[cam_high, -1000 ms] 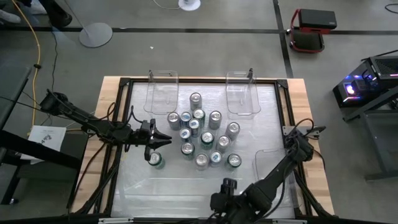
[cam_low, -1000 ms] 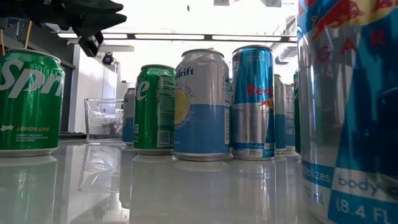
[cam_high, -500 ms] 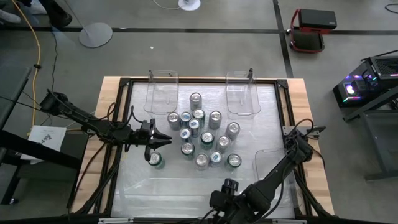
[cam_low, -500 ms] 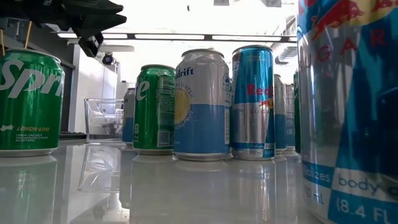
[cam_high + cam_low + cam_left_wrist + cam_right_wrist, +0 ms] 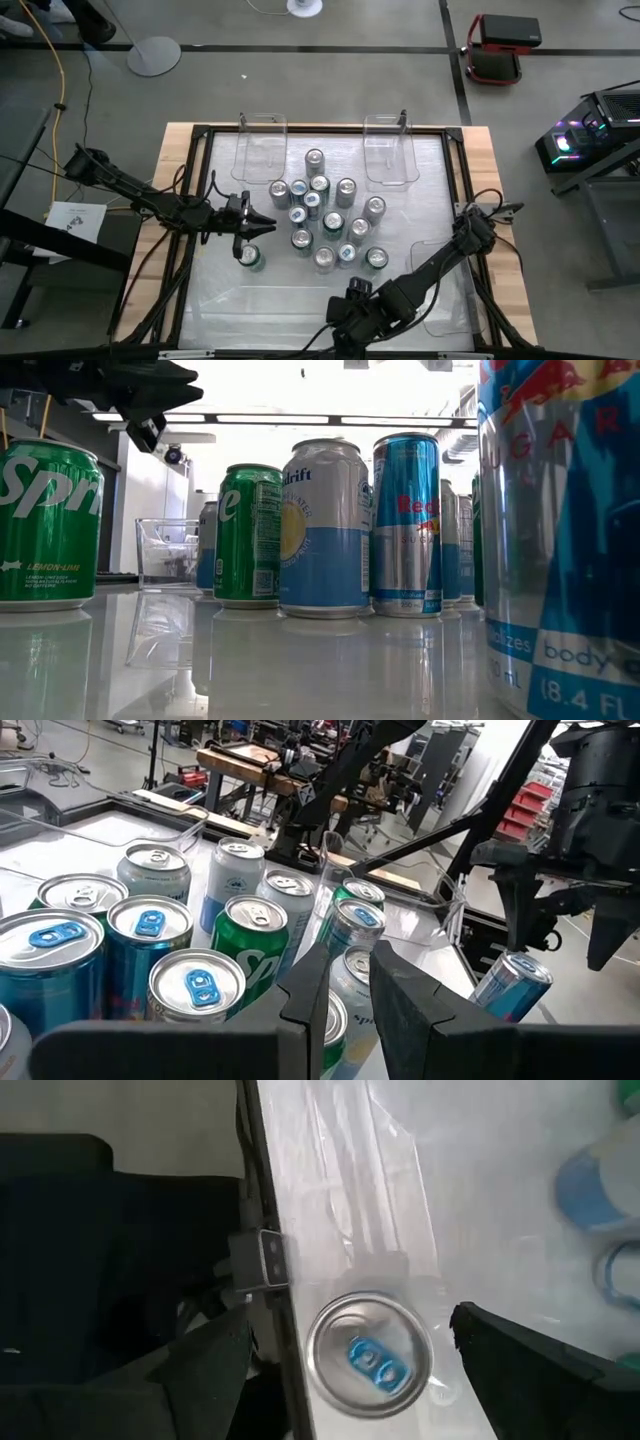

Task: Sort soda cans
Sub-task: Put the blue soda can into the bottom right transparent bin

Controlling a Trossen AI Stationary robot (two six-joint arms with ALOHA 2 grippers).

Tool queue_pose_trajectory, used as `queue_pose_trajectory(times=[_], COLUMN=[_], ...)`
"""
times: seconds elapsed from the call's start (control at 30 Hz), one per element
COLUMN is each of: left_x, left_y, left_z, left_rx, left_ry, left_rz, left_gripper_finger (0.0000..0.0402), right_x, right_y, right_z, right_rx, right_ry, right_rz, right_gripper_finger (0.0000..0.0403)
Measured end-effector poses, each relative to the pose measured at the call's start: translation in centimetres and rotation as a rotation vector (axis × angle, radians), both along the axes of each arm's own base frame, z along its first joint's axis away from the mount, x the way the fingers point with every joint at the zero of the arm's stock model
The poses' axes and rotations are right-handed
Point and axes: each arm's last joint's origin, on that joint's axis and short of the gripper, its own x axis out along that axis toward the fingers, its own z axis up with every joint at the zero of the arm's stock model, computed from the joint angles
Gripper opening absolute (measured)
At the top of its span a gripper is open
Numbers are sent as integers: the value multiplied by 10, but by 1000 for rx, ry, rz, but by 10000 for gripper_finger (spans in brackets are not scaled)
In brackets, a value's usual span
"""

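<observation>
Nearest the counter's front edge, right pincer (image 5: 345, 1355) spread wide above a lone blue-tabbed can (image 5: 369, 1354), apparently reaching to grasp, needing descent and closing; farther on, left pincer (image 5: 262, 224) narrow and empty beside the clustered soda cans (image 5: 325, 222).

Looking straight down from the right wrist: a soda can (image 5: 370, 1352) stands upright on the glossy white surface (image 5: 480, 1200), its silver top and blue tab facing up. The right pincer (image 5: 370, 1365) has its two dark fingers (image 5: 200, 1365) spread wide, one either side of the can and clear of it. Blurred can tops (image 5: 600, 1185) sit off at the edge. A dark frame rail (image 5: 265, 1230) borders the surface.
</observation>
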Motion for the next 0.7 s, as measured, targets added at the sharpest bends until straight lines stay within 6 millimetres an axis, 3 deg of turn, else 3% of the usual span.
queue_pose_trajectory(times=[0.37, 0.7], left_x=[0, 0], left_y=[0, 0], left_z=[-1, -1], left_rx=[-11, -15], left_ry=[11, 10], left_rz=[3, 4], left_gripper_finger=[65, 65], right_x=[-7, -5], right_y=[5, 18], right_z=[-5, -30], right_rx=[-172, -203], right_ry=[-47, -7], right_rz=[12, 31], right_gripper_finger=[332, 332])
